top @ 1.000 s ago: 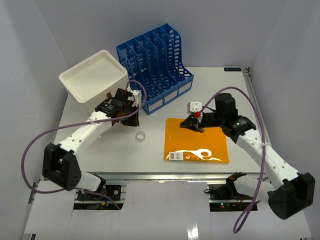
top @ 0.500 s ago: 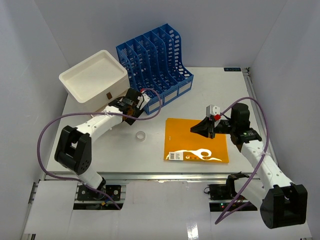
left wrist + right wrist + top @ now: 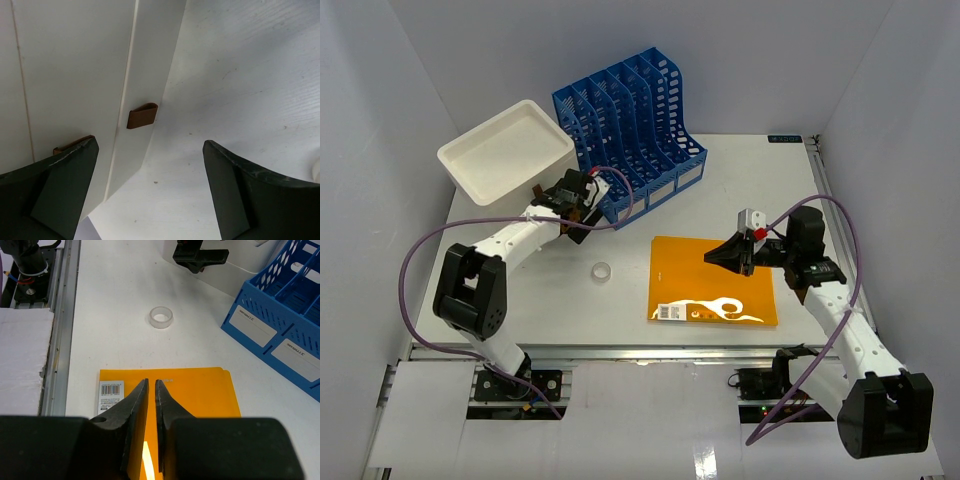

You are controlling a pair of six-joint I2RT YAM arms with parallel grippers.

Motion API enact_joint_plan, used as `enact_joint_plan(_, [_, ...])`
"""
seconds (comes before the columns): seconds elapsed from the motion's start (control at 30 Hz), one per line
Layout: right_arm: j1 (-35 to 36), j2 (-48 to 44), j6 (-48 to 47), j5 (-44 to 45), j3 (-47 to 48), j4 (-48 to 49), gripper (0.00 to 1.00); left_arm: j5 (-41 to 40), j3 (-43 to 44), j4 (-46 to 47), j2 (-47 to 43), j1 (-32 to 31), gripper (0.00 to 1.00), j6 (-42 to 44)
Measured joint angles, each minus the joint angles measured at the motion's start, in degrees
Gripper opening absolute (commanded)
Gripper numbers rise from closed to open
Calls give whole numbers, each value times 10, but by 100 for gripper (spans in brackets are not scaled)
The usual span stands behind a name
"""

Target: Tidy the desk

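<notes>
Far left: white box (image 3: 505, 150) sits on the bench's (image 3: 535, 300) far-left corner, overhanging the edge. Your left gripper (image 3: 150, 144) is right at the box's near side wall with the fingers spread wide and nothing between them. A brown tab (image 3: 142, 115) on the box's lower edge sits just ahead between the fingers, and a second tab (image 3: 72, 144) is half hidden behind the left finger. The box wall blocks that side; bare bench lies to the gripper's right.

Just right of it, the blue file rack (image 3: 630, 125) stands at an angle along the back, close to the left wrist.

Centre: the clear tape ring (image 3: 601, 270) lies flat and alone, with open surface all round it.

Right of centre: the orange folder (image 3: 712, 282) lies flat, barcode corner towards you. Your right gripper (image 3: 151, 381) hangs over the folder's far part, jaws nearly together with only a thin slit, holding nothing. The tips are well clear of the folder.

Edges: metal rail (image 3: 650, 350) along the near side, another down the right (image 3: 825, 190), black label (image 3: 785, 139) at the far-right corner. White walls close in on the left, back and right. There's a free strip between the folder and the right rail.
</notes>
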Motion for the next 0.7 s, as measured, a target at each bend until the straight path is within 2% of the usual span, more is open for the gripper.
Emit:
enact_joint_plan(0.13, [-9, 0, 1, -3, 0, 1, 16, 29, -1, 2, -15, 5, 83, -59])
enact_joint_plan(0.17, [-11, 0, 1, -4, 0, 1, 16, 42, -6, 7, -29, 7, 75, -82])
enact_joint_plan(0.2, [-12, 0, 1, -4, 0, 1, 16, 51, -13, 11, -45, 8, 58, -101])
enact_joint_plan(0.3, [-14, 0, 1, -6, 0, 1, 16, 81, -86, 69, -149, 11, 17, -191])
enact_joint_plan(0.37, [-15, 0, 1, -6, 0, 2, 16, 85, -156, 108, -230, 12, 10, -255])
enact_joint_plan(0.43, [-15, 0, 1, -6, 0, 2, 16, 67, -211, 144, -286, 12, 11, -325])
enact_joint_plan(0.5, [-16, 0, 1, -6, -1, 3, 16, 42, -253, 183, -307, 12, 22, -393])
enact_joint_plan(0.63, [-18, 0, 1, -6, -2, 3, 16, -4, -309, 251, -275, 12, 38, -487])
enact_joint_plan(0.7, [-19, 1, 1, -6, -2, 3, 16, -25, -332, 283, -253, 11, 40, -516])
